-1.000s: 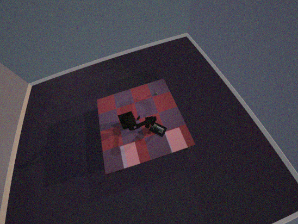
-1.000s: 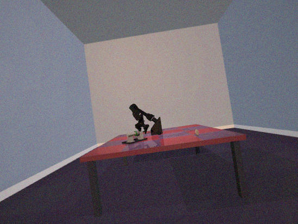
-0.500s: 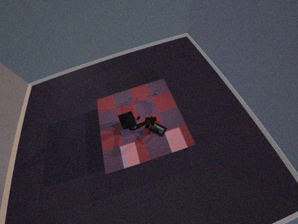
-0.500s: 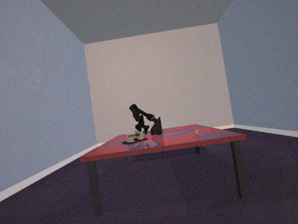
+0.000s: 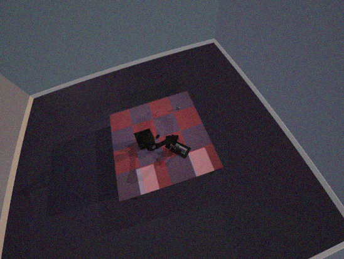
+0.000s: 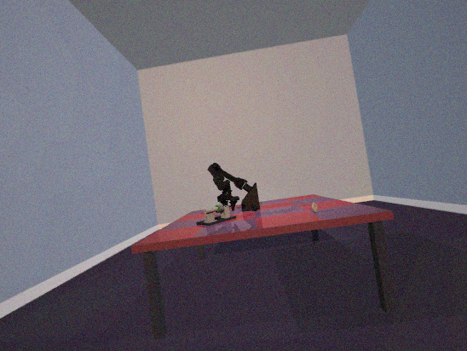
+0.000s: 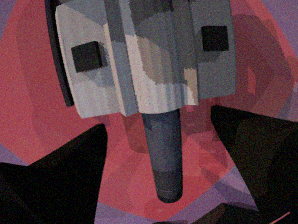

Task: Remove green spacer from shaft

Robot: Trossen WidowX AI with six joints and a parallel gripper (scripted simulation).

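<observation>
In the wrist view the dark grey shaft (image 7: pixel 164 155) sticks out of a pale grey block (image 7: pixel 95 100) toward the bottom of the frame. My gripper (image 7: pixel 158 121) (image 6: pixel 230 205) is open, one dark finger on each side of the shaft, with a gap on both sides. In the exterior view the fixture is small: a dark base plate (image 6: pixel 202 222) bears two pale blocks, one at the left (image 6: pixel 209 216) and one at the right (image 6: pixel 226 213). A green piece (image 6: pixel 219 208) shows between them; single spacers are too small to tell apart. In the top view the fixture (image 5: pixel 182 149) is partly covered by the arm.
The fixture stands on a red and purple checked table (image 6: pixel 273 227) (image 5: pixel 188 120). A small pale round object (image 6: pixel 314 207) (image 5: pixel 177 108) stands far from the fixture. The dark arm base (image 6: pixel 251 199) (image 5: pixel 144 138) stands behind the fixture in the exterior view.
</observation>
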